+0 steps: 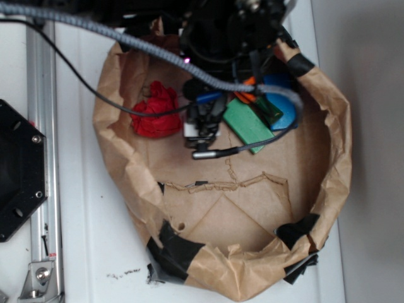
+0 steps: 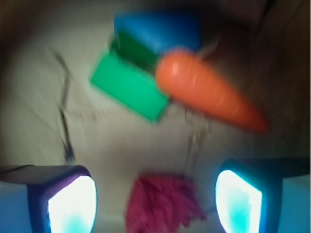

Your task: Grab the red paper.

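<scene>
One red paper (image 1: 156, 112) wad lay at the left inside the brown paper nest (image 1: 120, 158) on the white worktop (image 1: 82, 252). The gripper (image 2: 155, 201) hung wide open and empty, the wad low between its fingers (image 2: 73, 204). Beyond lay a green block (image 2: 127, 86), an orange carrot (image 2: 209, 92) and a blue piece (image 2: 158, 26).

A white table (image 1: 95, 252) carries a shallow nest of crumpled brown paper (image 1: 240, 208), its rim raised all round and patched with black tape (image 1: 170, 249) at the near edge. On the nest's floor lie the red paper (image 1: 156, 112) toward the left side, a green block (image 1: 247, 125) toward the right, and a blue piece (image 1: 285, 108) beside it. In the blurred wrist view an orange carrot (image 2: 209, 92) lies against the green block. A metal rail (image 1: 43, 126) runs along the table's left edge.
</scene>
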Robot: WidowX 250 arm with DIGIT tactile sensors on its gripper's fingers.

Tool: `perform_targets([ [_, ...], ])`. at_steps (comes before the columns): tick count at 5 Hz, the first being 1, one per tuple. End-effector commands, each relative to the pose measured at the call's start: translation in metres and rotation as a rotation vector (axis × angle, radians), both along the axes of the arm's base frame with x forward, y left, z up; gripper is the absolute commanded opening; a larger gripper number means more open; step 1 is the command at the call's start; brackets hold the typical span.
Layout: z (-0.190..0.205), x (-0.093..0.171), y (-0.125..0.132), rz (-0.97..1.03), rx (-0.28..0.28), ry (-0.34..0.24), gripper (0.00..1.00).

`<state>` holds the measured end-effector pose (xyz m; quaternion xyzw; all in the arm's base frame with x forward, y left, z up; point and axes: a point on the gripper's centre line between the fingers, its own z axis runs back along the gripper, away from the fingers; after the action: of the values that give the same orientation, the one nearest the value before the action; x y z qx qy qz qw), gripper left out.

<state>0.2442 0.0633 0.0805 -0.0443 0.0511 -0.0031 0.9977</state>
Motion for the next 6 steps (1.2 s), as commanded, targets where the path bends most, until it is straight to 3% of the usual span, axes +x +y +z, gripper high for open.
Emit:
perform_targets([
  [1, -0.069, -0.046, -0.023, -0.141, 0.022, 0.127, 1.00],
  [2, -0.092, -0.049, -0.023, -0.116, 0.085, 0.116, 0.00],
  [3, -0.059, -0.032, -0.021, -0.079, 0.058, -0.005, 0.00],
  [4, -0.008, -0.015, -0.024, -0.073, 0.002, -0.181, 0.00],
  [5, 0.044, 0.002, -0.016, 0.097, -0.010, -0.305, 0.00],
  [6, 0.092, 0.015, -0.020, 0.117, -0.115, -0.278, 0.00],
])
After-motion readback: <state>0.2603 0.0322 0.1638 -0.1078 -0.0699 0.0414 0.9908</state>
